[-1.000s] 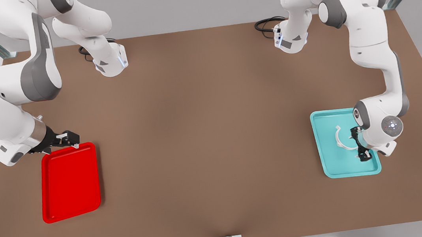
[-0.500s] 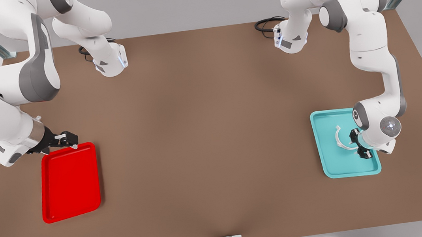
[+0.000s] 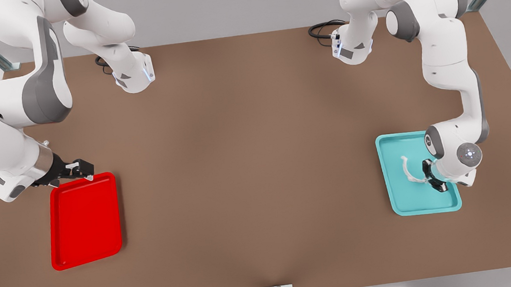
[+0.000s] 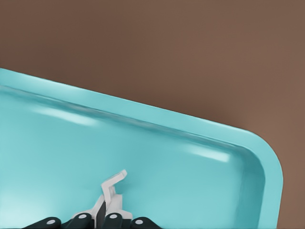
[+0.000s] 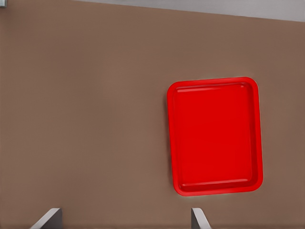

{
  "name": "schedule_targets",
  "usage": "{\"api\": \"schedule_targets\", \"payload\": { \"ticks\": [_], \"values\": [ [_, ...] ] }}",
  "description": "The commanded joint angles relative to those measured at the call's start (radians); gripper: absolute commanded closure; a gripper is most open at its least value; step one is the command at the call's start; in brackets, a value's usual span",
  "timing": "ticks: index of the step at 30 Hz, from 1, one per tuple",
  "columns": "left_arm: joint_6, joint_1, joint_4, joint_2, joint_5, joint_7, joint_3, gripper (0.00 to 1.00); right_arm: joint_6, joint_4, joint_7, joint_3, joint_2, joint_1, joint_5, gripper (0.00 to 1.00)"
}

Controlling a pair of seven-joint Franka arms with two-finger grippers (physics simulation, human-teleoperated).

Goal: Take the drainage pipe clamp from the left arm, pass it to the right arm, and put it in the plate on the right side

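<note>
1. Front view puts the left claw (image 3: 434,180) low inside the teal tray (image 3: 392,185), at the front view's right, with the drainage pipe clamp (image 3: 406,169) at its tips.
2. Left wrist view shows that claw's fingers (image 4: 110,220) drawn nearly together around one end of the white clamp (image 4: 112,187), whose flat tab sticks out just past them over the tray (image 4: 200,138) floor. I judge the strap pinched, though whether it is lifted clear of the tray I cannot tell.
3. Over at the front view's left, the right claw (image 3: 80,169) hangs just beyond the far rim of the red plate (image 3: 84,221), waiting. Its two finger tips sit well apart in the right wrist view, with nothing between them, and the plate (image 5: 215,136) lies beyond on the brown table (image 5: 95,119).
4. As I read it, only the first pickup is under way. Raising the clamp, carrying it toward the middle of the table (image 3: 248,163), the handover to the right claw and the drop into the red plate are all left to do.
</note>
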Motion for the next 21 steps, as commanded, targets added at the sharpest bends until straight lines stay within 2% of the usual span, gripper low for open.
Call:
{"api": "schedule_targets", "payload": {
  "ticks": [1,7,10,11,13,15,19,20,21],
  "values": [
    [0.009,0.0,0.0,-0.001,0.0,-0.04,0.0,0.79,0.0,0.0,-0.001,-0.001,-0.001,0.0,0.001,0.0],
    [-0.052,0.002,0.017,-0.03,0.001,0.153,-0.001,0.79,0.0,0.0,0.001,0.001,-0.001,0.001,0.001,0.0],
    [-0.331,-0.014,0.111,-0.104,-0.017,0.203,-0.044,0.79,0.0,0.0,0.001,0.004,-0.001,0.003,-0.001,0.0],
    [-0.429,-0.06,0.151,-0.125,-0.092,0.196,-0.043,0.79,0.0,0.0,0.001,0.004,-0.001,0.003,-0.001,0.0],
    [-0.594,-0.152,0.26,-0.127,-0.204,0.046,-0.044,0.79,0.0,0.002,0.004,0.004,-0.001,0.003,-0.001,0.0],
    [-0.626,-0.242,0.296,-0.125,-0.287,-0.187,-0.046,0.79,0.0,0.002,0.013,0.006,-0.001,0.015,-0.001,0.0],
    [-0.58,-0.434,0.358,-0.107,-0.396,-0.781,-0.054,0.79,0.033,0.074,0.054,0.016,0.025,0.126,-0.007,0.0],
    [-0.525,-0.474,0.361,-0.104,-0.413,-0.885,-0.054,0.79,0.055,0.132,0.077,0.016,0.071,0.153,-0.009,0.0],
    [-0.463,-0.523,0.362,-0.099,-0.448,-1.005,-0.054,0.79,0.075,0.26,0.096,0.026,0.17,0.187,-0.006,0.0]
  ]
}}
